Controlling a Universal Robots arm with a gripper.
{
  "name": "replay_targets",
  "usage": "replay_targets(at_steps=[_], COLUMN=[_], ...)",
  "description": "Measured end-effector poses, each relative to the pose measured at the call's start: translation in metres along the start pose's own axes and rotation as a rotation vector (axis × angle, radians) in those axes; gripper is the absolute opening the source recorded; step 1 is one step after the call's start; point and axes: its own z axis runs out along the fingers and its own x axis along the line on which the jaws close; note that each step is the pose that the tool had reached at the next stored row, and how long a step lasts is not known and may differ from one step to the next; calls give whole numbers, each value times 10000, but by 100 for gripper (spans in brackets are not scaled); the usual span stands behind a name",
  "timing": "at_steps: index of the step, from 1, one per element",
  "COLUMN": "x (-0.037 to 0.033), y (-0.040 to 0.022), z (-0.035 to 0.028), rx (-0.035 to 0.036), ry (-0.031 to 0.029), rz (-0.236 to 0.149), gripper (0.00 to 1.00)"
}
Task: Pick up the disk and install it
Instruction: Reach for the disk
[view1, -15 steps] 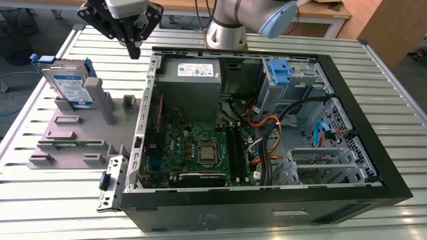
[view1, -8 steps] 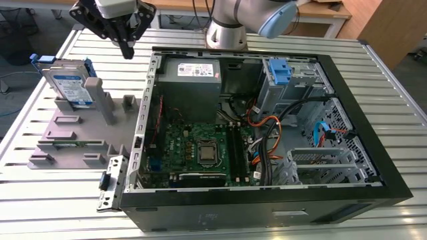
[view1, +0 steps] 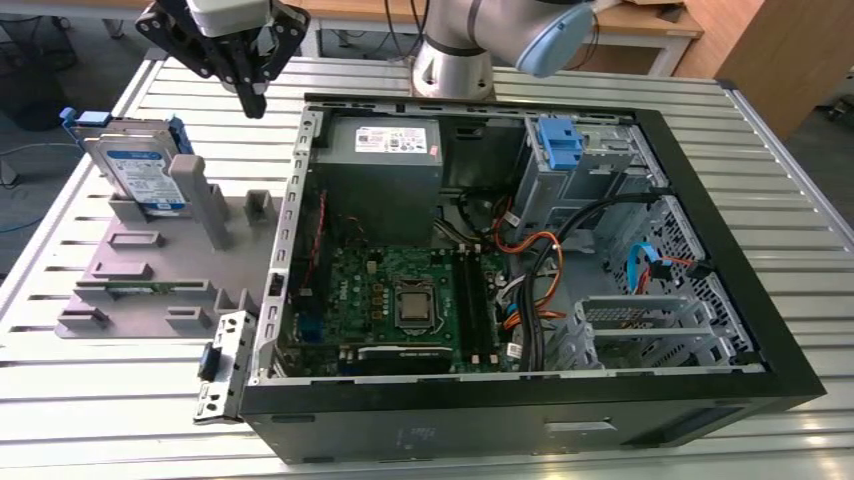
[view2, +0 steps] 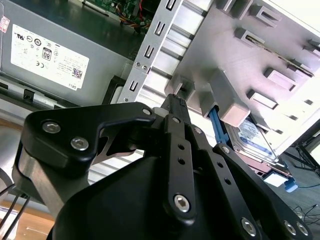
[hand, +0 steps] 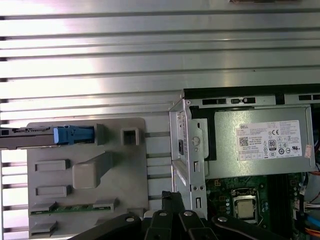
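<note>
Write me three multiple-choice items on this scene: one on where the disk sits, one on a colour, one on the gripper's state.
1. Where is the disk?
A. in the grey holder beside the computer case
B. on the motherboard
C. inside a drive bay

2. What colour is the disk's carrier frame?
A. red
B. yellow
C. blue

3. What does the gripper hold?
A. the disk
B. nothing
C. a cable

Answers:
1 A: the disk stands on edge in the holder, at the exterior view's left of the case.
2 C: blue plastic runs along the drive's edge.
3 B: the gripper hangs above the table, apart from the disk, with nothing in it.
</note>
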Motion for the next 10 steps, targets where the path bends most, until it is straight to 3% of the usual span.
replay_targets(at_steps=[10], x=[57], y=[-4], z=[-1], rx=[0], ry=[-1], rz=[0], gripper=[11])
